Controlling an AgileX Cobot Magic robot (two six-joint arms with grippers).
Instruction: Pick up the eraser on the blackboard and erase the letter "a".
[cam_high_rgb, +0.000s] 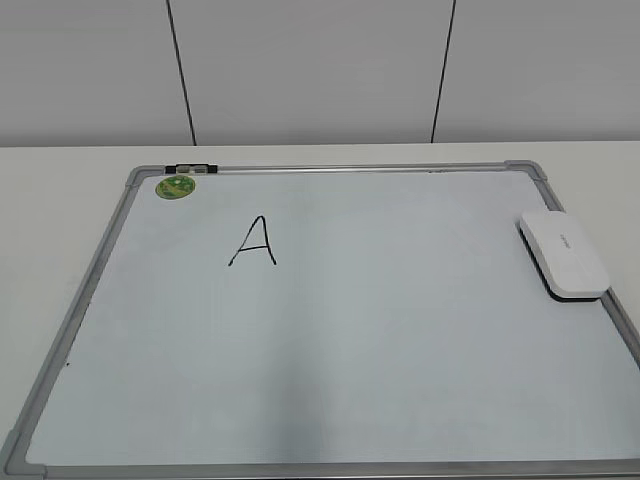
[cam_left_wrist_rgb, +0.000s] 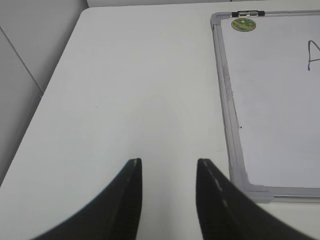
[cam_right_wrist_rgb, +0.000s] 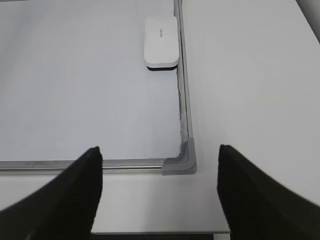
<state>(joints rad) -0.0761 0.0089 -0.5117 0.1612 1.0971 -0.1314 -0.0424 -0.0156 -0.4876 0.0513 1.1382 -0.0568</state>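
The white eraser (cam_high_rgb: 563, 253) lies flat on the whiteboard (cam_high_rgb: 400, 340), against its right edge. It also shows far ahead in the right wrist view (cam_right_wrist_rgb: 160, 43). A tall black capital "A" (cam_high_rgb: 253, 242) is written on the upper left of the board. No small lowercase "a" shows in any view. My left gripper (cam_left_wrist_rgb: 169, 162) is open and empty over the bare table, left of the board's near left corner (cam_left_wrist_rgb: 250, 190). My right gripper (cam_right_wrist_rgb: 160, 150) is wide open and empty, just short of the board's near right corner (cam_right_wrist_rgb: 181, 162). Neither gripper shows in the exterior view.
A small round green magnet (cam_high_rgb: 175, 187) sits at the board's far left corner, beside a black and silver clip (cam_high_rgb: 190, 169) on the frame. The white table (cam_left_wrist_rgb: 125, 90) runs left of the board; a wall stands behind it.
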